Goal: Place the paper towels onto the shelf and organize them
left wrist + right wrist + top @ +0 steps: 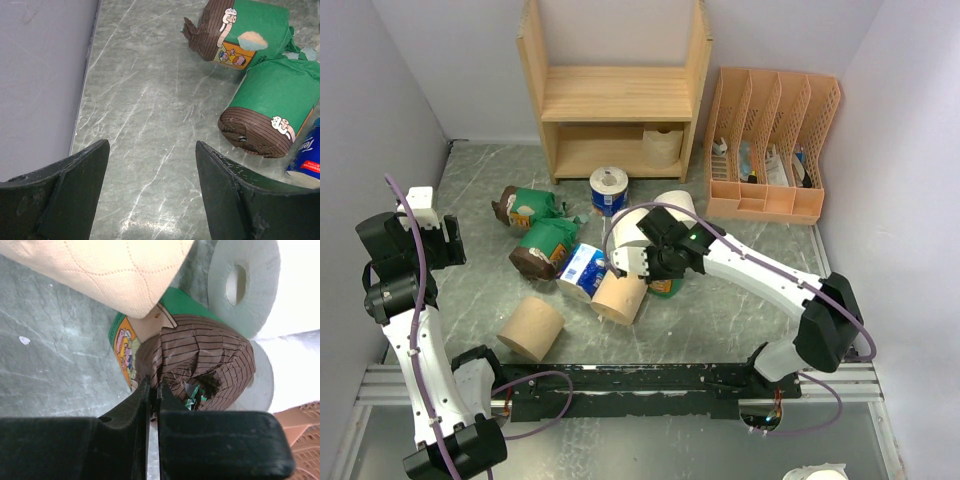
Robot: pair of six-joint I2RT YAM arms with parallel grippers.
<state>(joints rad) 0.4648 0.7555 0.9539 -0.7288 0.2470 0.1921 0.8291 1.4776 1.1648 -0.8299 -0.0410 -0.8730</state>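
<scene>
Flagging the right claw (153, 387) first: it's clenched, tips against the brown-striped end of a green-wrapped roll (200, 370). You can't tell from the wrist view whether a fold of wrapper is pinched or the tips just butt against it.

Key relation: that roll stands roughly upright on the table (480, 290) with its end cap facing the claw. Its long axis runs roughly along the claw's approach line, not across it. My read is that a wrapper pinch is a weak hold, and a proper grasp needs the fingers spread across the barrel.

It's crowded there. A tan quilted roll (105, 275) touches the green one from one side, and the white rolls (240, 285) sit just beside it on the other.

The shelf (615, 95) stands at the far edge, beyond the white rolls from the claw. One pale roll (663, 147) sits on its lower tier; the rest I can see are on the table.

The left claw (151, 147) is released and empty, hovering over table near the left wall. A second green roll (270, 110) and a third green roll (240, 35) lie ahead to its right, apart from it, and it's the nearer arm for those. The right arm is nearer the centre pile and the shelf.
</scene>
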